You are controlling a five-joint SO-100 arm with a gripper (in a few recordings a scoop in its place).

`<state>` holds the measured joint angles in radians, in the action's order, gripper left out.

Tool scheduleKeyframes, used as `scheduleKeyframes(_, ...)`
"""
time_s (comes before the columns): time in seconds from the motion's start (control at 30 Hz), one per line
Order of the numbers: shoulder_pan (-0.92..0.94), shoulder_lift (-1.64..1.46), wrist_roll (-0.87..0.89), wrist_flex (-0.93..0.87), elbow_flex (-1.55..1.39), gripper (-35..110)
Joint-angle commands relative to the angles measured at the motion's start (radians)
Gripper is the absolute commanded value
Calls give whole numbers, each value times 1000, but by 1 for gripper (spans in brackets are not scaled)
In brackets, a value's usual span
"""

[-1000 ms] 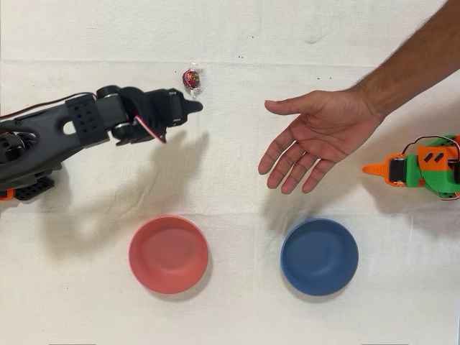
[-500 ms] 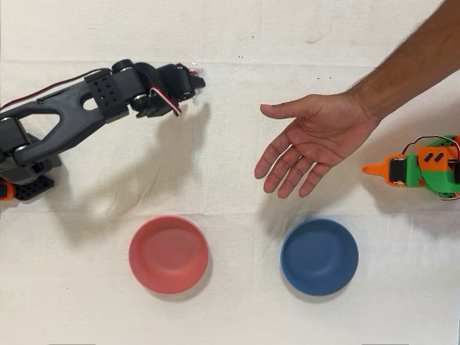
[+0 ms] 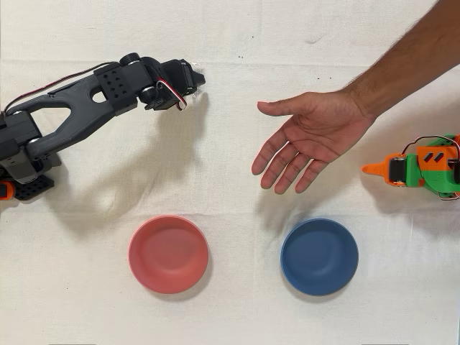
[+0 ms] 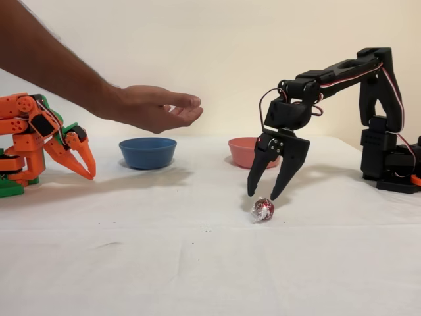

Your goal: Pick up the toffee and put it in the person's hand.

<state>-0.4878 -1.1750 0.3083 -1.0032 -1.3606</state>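
In the fixed view the gripper (image 4: pixel 263 195) hangs just above the toffee (image 4: pixel 263 209), fingers partly open, holding nothing. The hand (image 4: pixel 154 107) waits palm up, on the blue bowl's side.

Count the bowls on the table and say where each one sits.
2. In the overhead view, the red bowl sits at lower left, and the blue bowl at lower right, below the person's hand.
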Motion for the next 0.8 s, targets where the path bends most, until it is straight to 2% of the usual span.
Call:
scheduleKeyframes(0.0, -25, -23, 17, -3, 28, 20)
scheduleKeyframes(0.77, -57, 72, 80, 32, 98, 18)
